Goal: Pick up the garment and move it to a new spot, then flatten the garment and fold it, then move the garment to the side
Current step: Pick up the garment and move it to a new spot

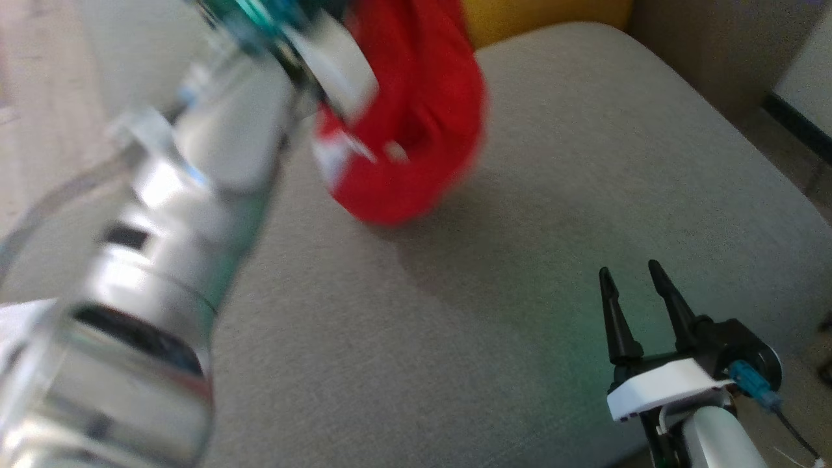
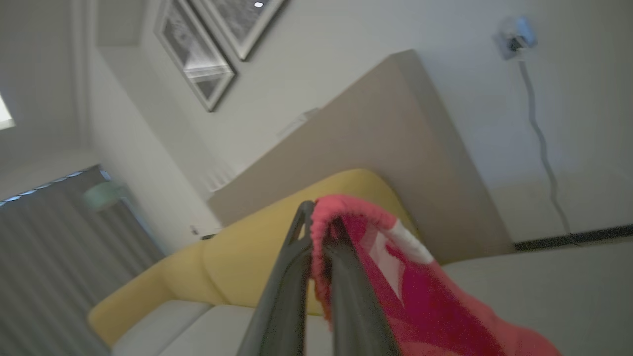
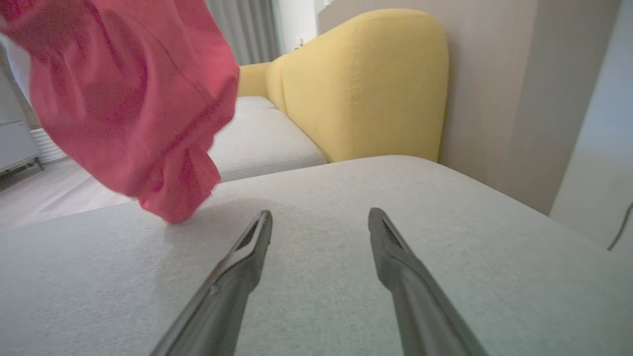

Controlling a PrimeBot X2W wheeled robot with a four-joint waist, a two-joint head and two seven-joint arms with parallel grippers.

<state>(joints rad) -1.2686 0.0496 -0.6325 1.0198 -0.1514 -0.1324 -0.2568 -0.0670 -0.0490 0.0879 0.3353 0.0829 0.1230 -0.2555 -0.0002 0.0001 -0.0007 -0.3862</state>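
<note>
Living room: yellow sofa [image 3: 366, 84], framed pictures [image 2: 198, 54], curtains [image 2: 44, 257].

A: What is the garment [image 1: 422, 117] made of?
B: Red cloth, soft and matt, with a white print. Its edge looks fuzzy where it meets the dark, matt left tool [image 2: 321, 217].
A: And the seat?
B: The cushion [image 1: 585, 162] is grey woven fabric, matt and fine-grained. The backrest [image 3: 366, 84] is yellow upholstery in the same matt weave, with a stitched seam.
A: The machine?
B: The left arm [image 1: 162, 260] is silvery, glossy metal. The right tool [image 1: 629, 268] is dark matt plastic on a smooth white plastic mount [image 1: 663, 383].
</note>
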